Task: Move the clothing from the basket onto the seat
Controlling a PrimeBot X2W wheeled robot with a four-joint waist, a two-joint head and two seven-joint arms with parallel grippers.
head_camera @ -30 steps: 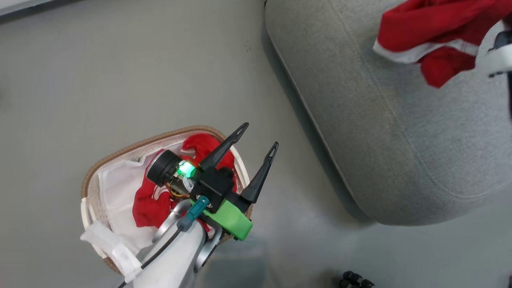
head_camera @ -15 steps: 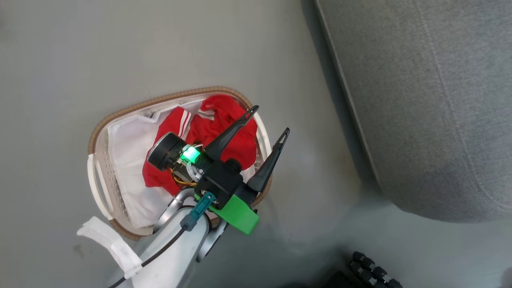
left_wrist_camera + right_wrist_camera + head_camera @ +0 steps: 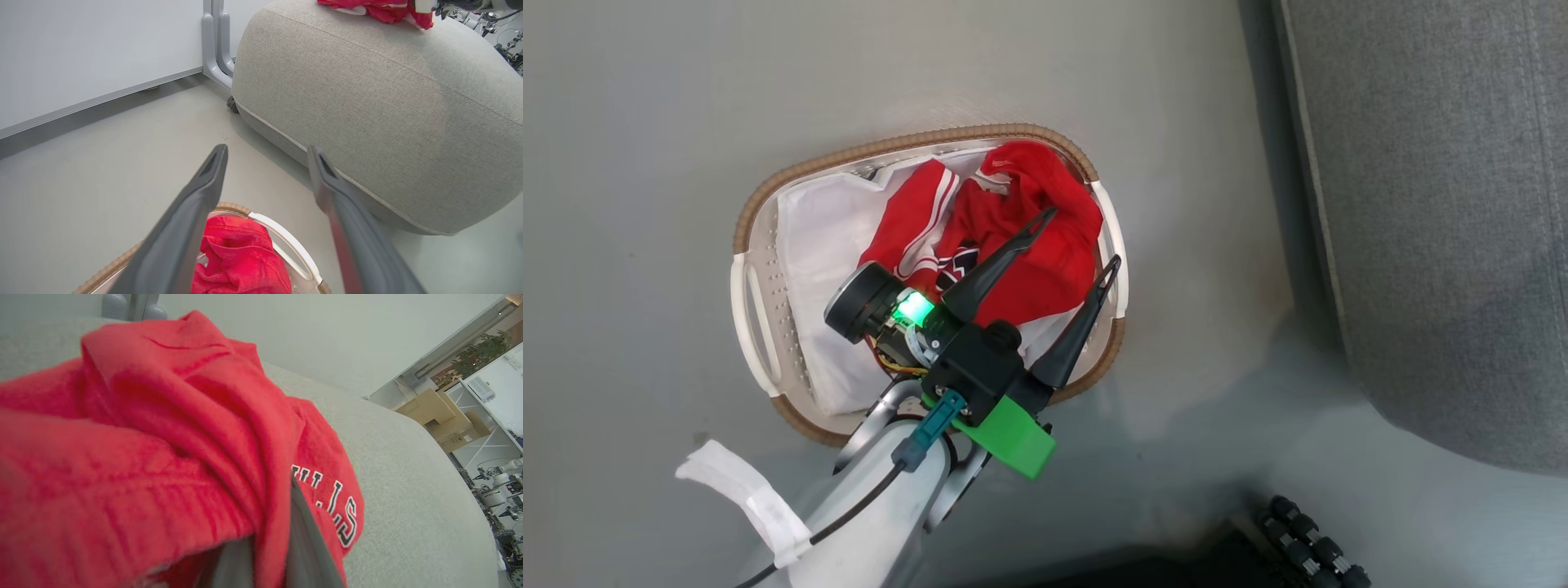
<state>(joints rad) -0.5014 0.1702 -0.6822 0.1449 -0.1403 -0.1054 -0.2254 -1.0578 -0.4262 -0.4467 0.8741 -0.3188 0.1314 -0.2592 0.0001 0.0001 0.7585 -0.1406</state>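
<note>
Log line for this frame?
left gripper: open, above basket | right gripper: shut on red garment, at seat | clothing: more in basket

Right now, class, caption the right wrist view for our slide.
Right tool shut on red lettered clothing, grey seat behind it.
</note>
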